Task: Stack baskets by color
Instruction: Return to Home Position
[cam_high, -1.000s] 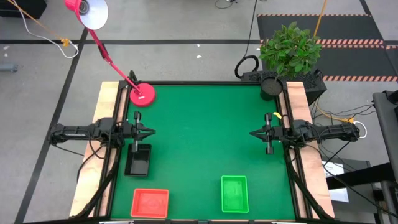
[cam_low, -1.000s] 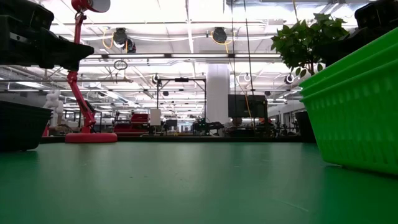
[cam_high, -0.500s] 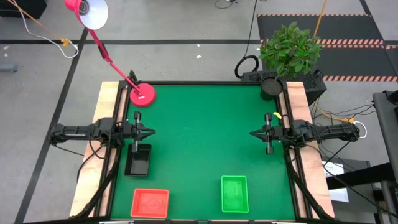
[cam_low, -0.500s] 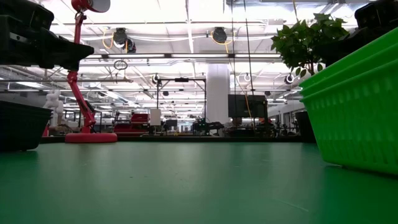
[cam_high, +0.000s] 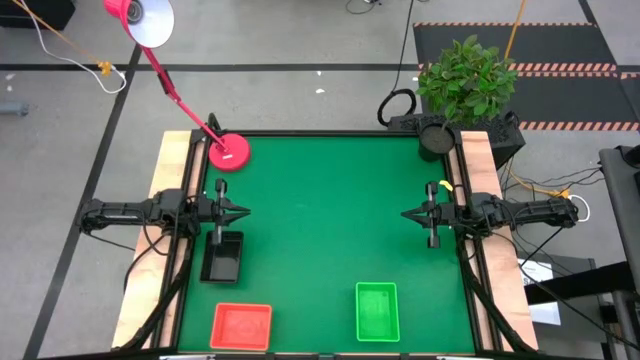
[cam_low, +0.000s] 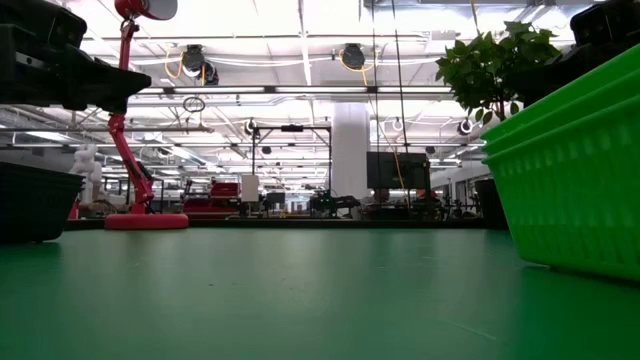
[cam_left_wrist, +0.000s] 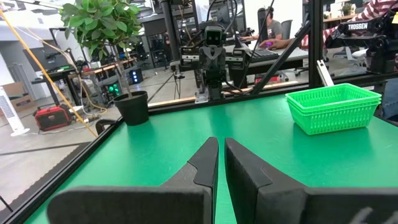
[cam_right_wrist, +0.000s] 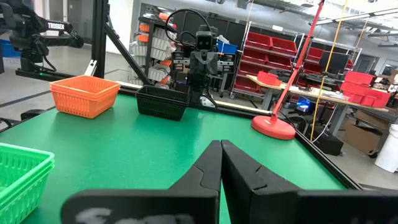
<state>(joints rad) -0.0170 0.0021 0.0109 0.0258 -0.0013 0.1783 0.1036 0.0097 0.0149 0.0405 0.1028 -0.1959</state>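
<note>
Three stacks of baskets stand on their bottoms on the green table (cam_high: 330, 230). A black stack (cam_high: 222, 257) is at the left side, a red-orange stack (cam_high: 241, 326) at the near left, and a green stack (cam_high: 377, 311) near the front edge, right of the middle. The green stack (cam_left_wrist: 333, 109) shows several nested rims. My left gripper (cam_high: 245, 212) hangs level at the table's left edge, just far of the black stack, shut to a thin slit (cam_left_wrist: 221, 142) on nothing. My right gripper (cam_high: 405, 215) hangs level at the right edge, shut (cam_right_wrist: 221, 143), with nothing in it.
A pink lamp base (cam_high: 229, 152) sits at the far left corner, its arm leaning out over the floor. A potted plant (cam_high: 436, 138) stands at the far right corner. Bare green surface lies between the two grippers. People sit beyond the table in the left wrist view.
</note>
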